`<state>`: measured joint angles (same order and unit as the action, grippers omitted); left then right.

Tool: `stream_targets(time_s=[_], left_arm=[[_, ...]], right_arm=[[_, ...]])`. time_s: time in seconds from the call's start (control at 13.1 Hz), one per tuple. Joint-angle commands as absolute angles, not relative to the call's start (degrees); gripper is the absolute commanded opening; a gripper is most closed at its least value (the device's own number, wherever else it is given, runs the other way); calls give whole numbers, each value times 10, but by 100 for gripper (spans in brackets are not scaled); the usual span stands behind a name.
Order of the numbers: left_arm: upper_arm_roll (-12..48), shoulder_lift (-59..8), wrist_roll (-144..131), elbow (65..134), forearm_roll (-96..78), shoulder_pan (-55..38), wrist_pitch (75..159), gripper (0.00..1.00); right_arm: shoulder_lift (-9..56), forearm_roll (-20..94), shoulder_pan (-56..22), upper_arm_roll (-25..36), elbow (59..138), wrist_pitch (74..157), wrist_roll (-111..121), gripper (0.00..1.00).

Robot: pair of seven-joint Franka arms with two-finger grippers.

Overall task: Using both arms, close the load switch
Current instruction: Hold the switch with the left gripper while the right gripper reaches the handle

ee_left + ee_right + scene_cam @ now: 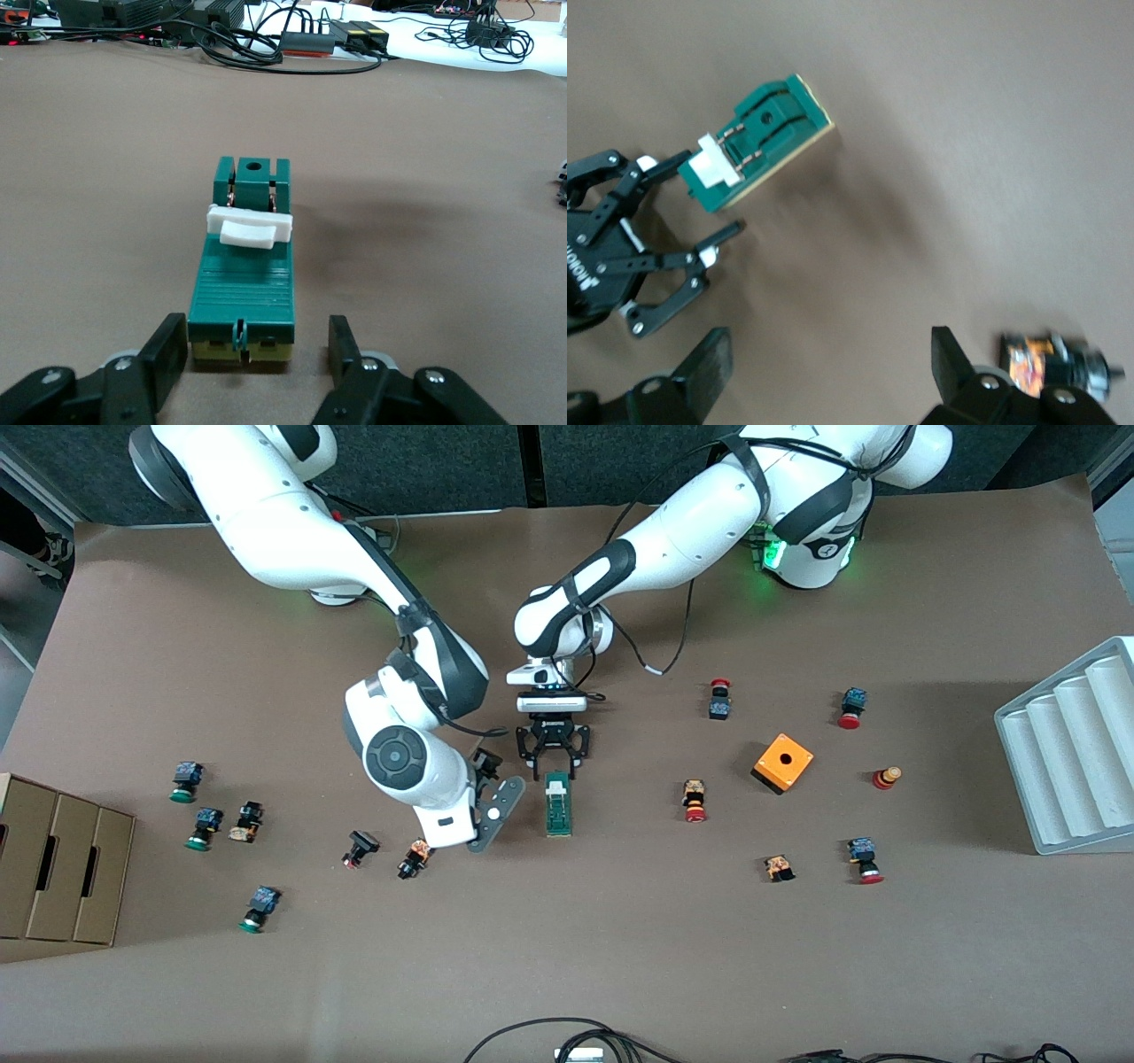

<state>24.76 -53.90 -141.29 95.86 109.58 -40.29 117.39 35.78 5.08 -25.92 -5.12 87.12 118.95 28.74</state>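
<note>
Cardboard box [53, 859] at the bench [567, 957] edge on the R arm's end, a few green-capped buttons [186, 779] just beside it. Not involved.

Right gripper [490, 788]: over mid-bench, just beside the load switch [558, 804] on the R arm's side. Fingers wide apart, holding nothing. A small button [415, 859] lies close by, nearer the front edge.

Load switch: flat on the bench, roughly centre, well off every edge, long axis running base edge to front edge. White piece [249, 227] sits on top, part way along the body. Looks not yet closed, my read.

Left gripper [555, 766]: down at the switch's base-side end, fingers apart and straddling that end. Per the left wrist view one finger is at the body's side w/ little or no gap, the other clearly stands off. Not clamped.

Further toward the L arm's end: red-capped buttons [695, 801], orange box [783, 763], grey tray [1072, 753] at that bench edge. All well apart from the work.

Risks:
- Uneven finger gap: one pad lands first, so the switch may yaw or slide before it's pinched.
- Grip is only on the end, so there's a short lever arm. If R pushes the white piece off-axis, the body could twist out or tip.
- The two grippers are near each other, so R's approach to the white piece could clip L's fingers.
- R's sweep could knock the small button.
</note>
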Motion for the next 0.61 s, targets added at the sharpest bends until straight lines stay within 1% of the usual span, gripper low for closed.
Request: stream_targets(time_s=[0.0, 0.23, 0.46, 0.53], left_arm=[[241, -548, -1429, 951, 1107, -411, 1172, 67], [240, -548, -1426, 953, 1120, -411, 1169, 52], [240, -548, -1426, 953, 1120, -411, 1167, 43], [240, -548, -1426, 953, 1120, -411, 1167, 41]], right_arm=[[384, 54, -294, -44, 859, 1226, 299, 100], [395, 26, -317, -42, 859, 1259, 301, 100], [396, 24, -325, -41, 859, 1262, 301, 100], [396, 25, -325, -41, 859, 1261, 301, 100]])
